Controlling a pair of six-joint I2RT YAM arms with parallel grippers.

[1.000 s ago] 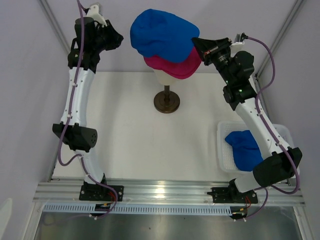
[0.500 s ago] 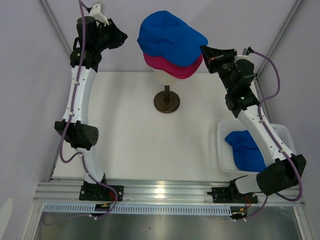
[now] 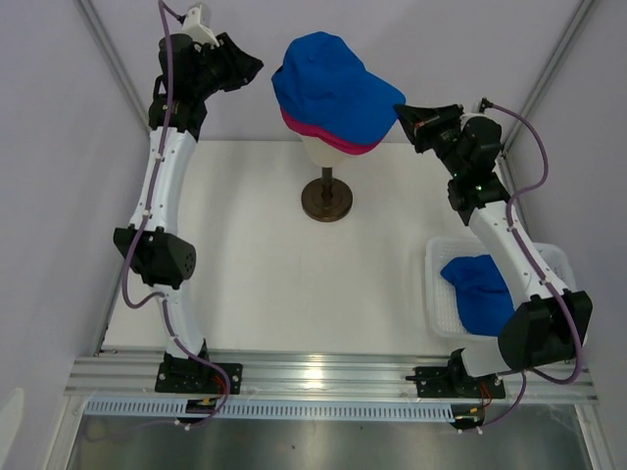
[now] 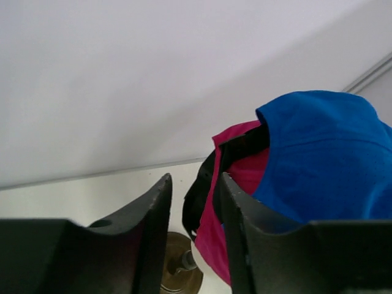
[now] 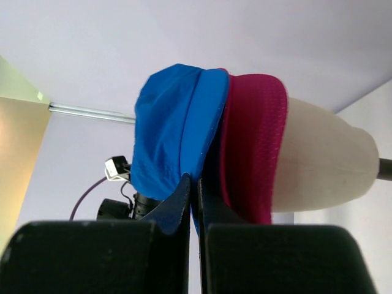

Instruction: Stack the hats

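We are seeing the right gripper (image 5: 194, 184) pinching its fingers together on the edge of the blue cap (image 5: 171, 128), with the fabric running down into the thin slit between them. Behind it, the right arm is climbing from its base, crossing over the basket (image 3: 436, 294) and reaching up and left to the cap's brim. The left gripper (image 4: 195, 182) is holding nothing. Its fingers are standing a narrow way apart just beside the back of the caps, and we cannot tell whether one is touching the strap. That arm is stretching tall along the left side of the table (image 3: 255, 255), wrist turned right.

The blue cap is sitting on the pink cap (image 5: 254, 141), which is covering the mannequin head (image 5: 318, 165) on its stand (image 3: 326, 201). A second blue cap (image 3: 480, 294) is lying in the basket, partly hidden by the right arm. In the left wrist view, the picture's edge is cutting off the top cap.
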